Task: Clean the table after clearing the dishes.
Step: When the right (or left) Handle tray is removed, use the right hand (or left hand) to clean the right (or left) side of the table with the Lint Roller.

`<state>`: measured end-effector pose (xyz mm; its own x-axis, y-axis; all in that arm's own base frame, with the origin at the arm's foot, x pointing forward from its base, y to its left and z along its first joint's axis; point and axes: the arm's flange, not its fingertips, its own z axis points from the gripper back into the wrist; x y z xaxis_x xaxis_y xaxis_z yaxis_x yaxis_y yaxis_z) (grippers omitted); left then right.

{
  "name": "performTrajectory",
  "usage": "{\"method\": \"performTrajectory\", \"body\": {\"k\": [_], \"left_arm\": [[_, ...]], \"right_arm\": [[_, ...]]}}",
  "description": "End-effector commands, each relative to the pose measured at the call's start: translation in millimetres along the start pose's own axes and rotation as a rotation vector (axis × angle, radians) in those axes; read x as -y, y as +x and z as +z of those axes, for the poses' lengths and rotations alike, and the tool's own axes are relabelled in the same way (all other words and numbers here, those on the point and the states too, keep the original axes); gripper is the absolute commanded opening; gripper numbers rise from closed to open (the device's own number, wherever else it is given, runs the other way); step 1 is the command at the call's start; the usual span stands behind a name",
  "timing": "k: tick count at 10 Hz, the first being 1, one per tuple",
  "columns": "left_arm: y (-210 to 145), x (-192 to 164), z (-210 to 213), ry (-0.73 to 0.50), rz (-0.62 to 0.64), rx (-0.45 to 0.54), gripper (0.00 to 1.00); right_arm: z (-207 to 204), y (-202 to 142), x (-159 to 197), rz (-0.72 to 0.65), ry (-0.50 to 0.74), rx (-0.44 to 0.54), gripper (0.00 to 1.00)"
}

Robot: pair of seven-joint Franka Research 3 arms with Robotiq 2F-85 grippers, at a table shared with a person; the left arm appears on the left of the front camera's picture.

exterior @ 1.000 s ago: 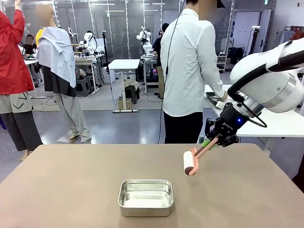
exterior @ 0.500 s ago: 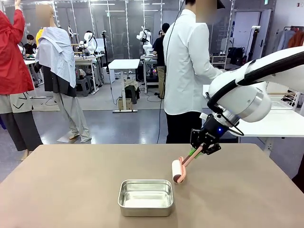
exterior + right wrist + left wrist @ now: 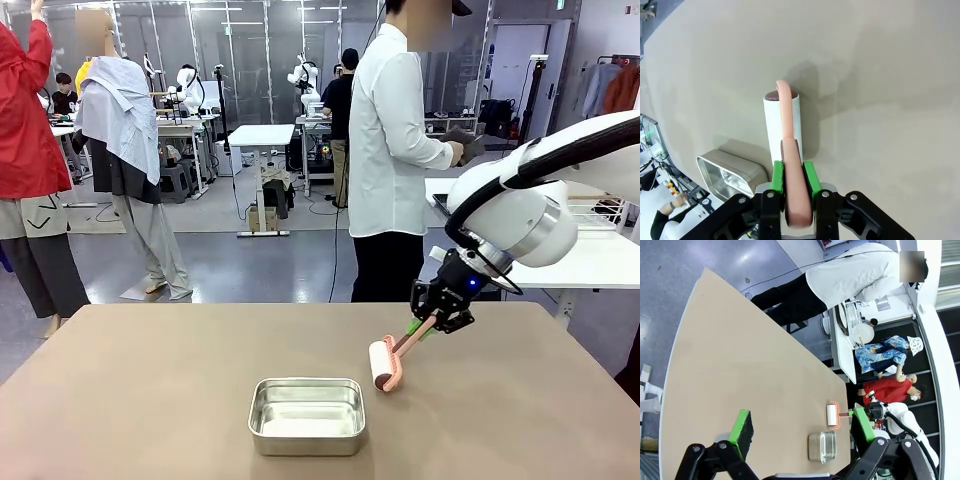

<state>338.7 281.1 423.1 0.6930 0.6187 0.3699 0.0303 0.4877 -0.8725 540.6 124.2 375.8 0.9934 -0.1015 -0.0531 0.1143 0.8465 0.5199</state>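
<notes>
Front view: the right end effector (image 3: 437, 322) is pinching the pink handle of a lint roller (image 3: 383, 364), tilting it so the white roll is meeting the table (image 3: 150, 400) just beside the steel pan (image 3: 306, 415), probably to roll crumbs off; the person (image 3: 392, 150) is facing a white side table. Left wrist view: the left end effector (image 3: 800, 427) is hanging high with its fingers (image 3: 742, 426) spread wide and gripping nothing, seemingly parked clear of the roller. Right wrist view: the green pads (image 3: 777, 176) are pressing together on the handle, the roll is lying along the table, and the steel pan is sitting on the brown top.
</notes>
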Motion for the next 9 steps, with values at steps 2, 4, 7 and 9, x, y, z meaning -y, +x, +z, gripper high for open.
{"method": "performTrajectory", "body": {"k": [2, 4, 7, 9], "left_arm": [[0.9, 2.9, 3.8, -0.014, 0.018, 0.005, 1.00], [0.9, 2.9, 3.8, -0.014, 0.018, 0.005, 1.00], [0.9, 2.9, 3.8, -0.014, 0.018, 0.005, 1.00], [0.9, 2.9, 3.8, -0.014, 0.018, 0.005, 1.00]], "right_arm": [[9.5, -3.6, 60.5, -0.020, -0.072, 0.030, 0.22], [26.8, -1.5, 89.9, -0.034, -0.136, 0.040, 0.22], [57.6, 2.8, 126.4, -0.086, -0.224, 0.049, 0.22], [74.3, 6.9, 140.1, -0.113, -0.318, 0.077, 0.22]]}}
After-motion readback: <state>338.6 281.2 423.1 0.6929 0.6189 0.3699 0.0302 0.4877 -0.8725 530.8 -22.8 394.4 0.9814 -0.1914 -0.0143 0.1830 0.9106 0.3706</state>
